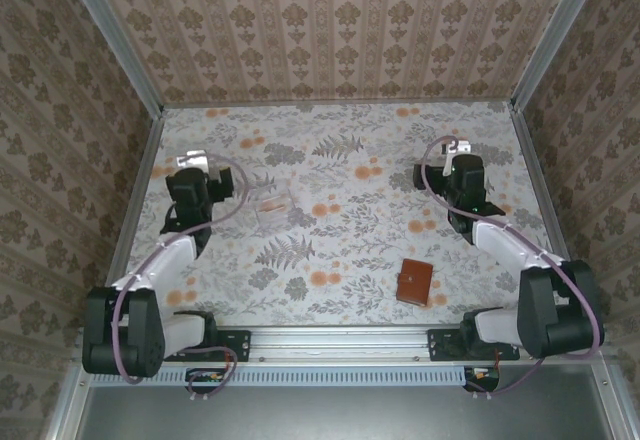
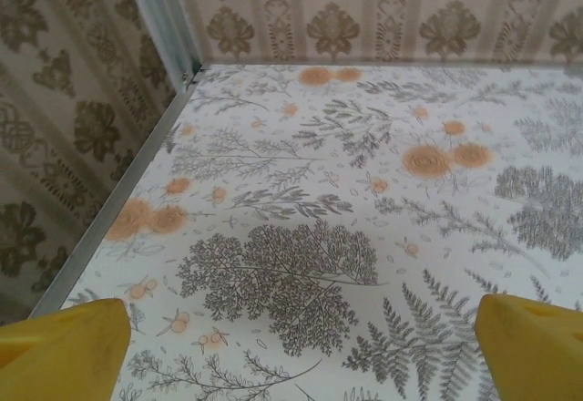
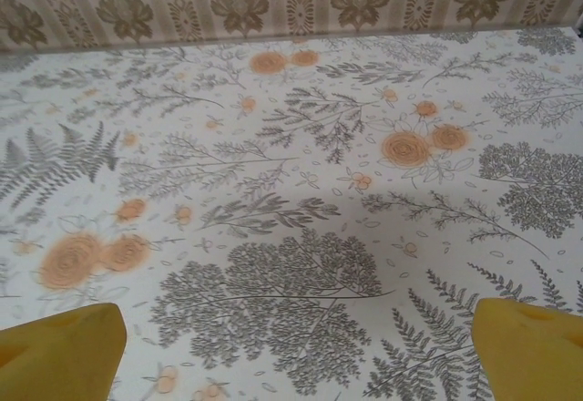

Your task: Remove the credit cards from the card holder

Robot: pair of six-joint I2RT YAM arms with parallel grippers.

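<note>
Arm bases bolted at near table edge. Left gripper (image 1: 197, 164) over far-left of floral table (image 1: 340, 160), yellow fingertips (image 2: 64, 346) spread wide, nothing between. Right gripper (image 1: 457, 152) over far-right, yellow fingertips (image 3: 528, 346) likewise wide apart, empty. Card holder (image 1: 415, 282) lies flat, brown side up, near front edge right of centre, close to right arm's base, well apart from both grippers. Small clear tray (image 1: 272, 210) left of centre, just beside left arm.
</note>
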